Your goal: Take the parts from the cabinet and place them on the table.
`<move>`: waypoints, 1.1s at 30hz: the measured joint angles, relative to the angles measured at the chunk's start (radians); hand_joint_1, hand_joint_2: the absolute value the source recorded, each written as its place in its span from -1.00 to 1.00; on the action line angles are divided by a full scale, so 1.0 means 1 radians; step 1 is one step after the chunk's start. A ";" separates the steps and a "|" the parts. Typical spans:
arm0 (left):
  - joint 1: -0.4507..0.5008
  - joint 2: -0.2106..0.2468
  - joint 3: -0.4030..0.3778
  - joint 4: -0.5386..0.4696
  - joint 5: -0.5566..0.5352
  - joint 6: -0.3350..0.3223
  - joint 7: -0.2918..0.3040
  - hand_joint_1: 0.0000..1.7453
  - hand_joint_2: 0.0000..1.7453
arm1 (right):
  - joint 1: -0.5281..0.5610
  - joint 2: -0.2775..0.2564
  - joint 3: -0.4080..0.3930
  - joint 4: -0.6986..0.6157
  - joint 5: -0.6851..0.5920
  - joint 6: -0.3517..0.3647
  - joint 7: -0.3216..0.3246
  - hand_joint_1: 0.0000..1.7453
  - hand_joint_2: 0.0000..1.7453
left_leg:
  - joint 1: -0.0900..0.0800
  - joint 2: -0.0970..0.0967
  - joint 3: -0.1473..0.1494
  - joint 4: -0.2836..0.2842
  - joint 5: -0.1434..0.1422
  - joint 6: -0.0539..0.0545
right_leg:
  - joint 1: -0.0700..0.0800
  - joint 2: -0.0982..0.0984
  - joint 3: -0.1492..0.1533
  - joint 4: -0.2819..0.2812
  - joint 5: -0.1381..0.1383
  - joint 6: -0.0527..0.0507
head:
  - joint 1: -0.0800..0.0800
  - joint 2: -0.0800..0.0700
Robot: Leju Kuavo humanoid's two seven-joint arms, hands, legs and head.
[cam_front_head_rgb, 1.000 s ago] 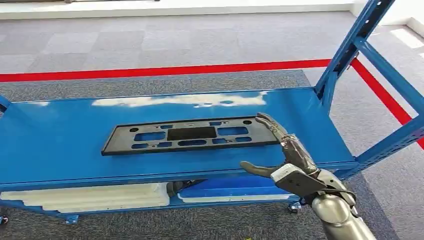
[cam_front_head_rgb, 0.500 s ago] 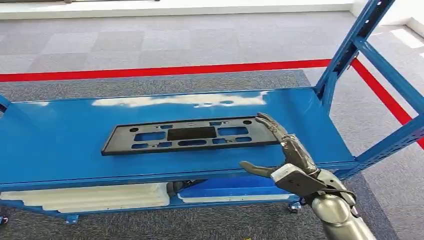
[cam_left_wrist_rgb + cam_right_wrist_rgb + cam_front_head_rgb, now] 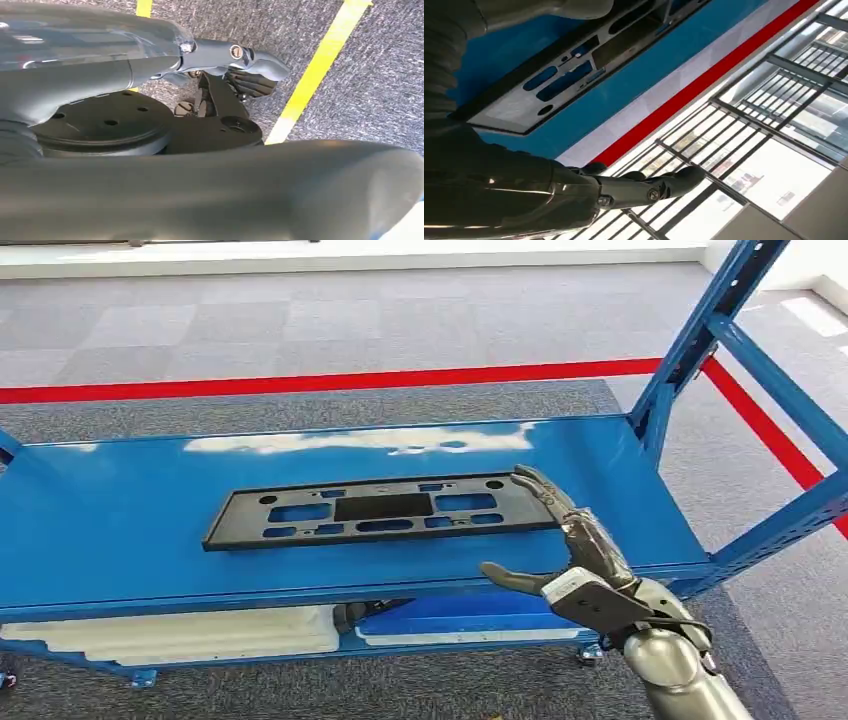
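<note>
Right hand: the right hand reaches in from the lower right on a silver arm, fingers spread and holding nothing; its fingertips lie at the right end of the part, and contact cannot be told for sure.
Left hand: the left wrist view looks down at grey carpet with yellow lines; whether that hand is open or closed cannot be told.
Lower shelf: under the top shelf, a white slab lies on the left of a lower blue shelf.
Part: a long, flat black plate with rectangular cut-outs lies flat near the middle of the top shelf, its length running left to right.
Surface: the blue shelf is glossy metal and bare around the part, with pale reflections along its far edge.
Frame: a blue upright and a slanted brace rise at the right end of the shelf.
Room: beyond it, grey carpet tiles crossed by a red floor line; the right wrist view catches large gridded windows.
</note>
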 joint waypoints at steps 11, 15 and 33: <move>0.000 0.000 0.000 0.000 0.000 0.000 0.000 -1.00 -1.00 | 0.000 0.000 0.000 0.000 0.000 0.000 0.000 -1.00 1.00 | 0.000 0.000 0.000 0.000 0.000 0.000 | 0.000 0.000 0.000 0.000 0.000 0.000 | 0.000 0.000; 0.000 0.000 0.000 0.000 0.000 0.000 0.000 -1.00 -1.00 | 0.000 0.000 0.000 0.000 0.000 0.000 0.000 -1.00 1.00 | 0.000 0.000 0.000 0.000 0.000 0.000 | 0.000 0.000 0.000 0.000 0.000 0.000 | 0.000 0.000; 0.000 0.000 0.000 0.000 0.000 0.000 0.000 -1.00 -1.00 | 0.000 0.000 0.000 0.000 0.000 0.000 0.000 -1.00 1.00 | 0.000 0.000 0.000 0.000 0.000 0.000 | 0.000 0.000 0.000 0.000 0.000 0.000 | 0.000 0.000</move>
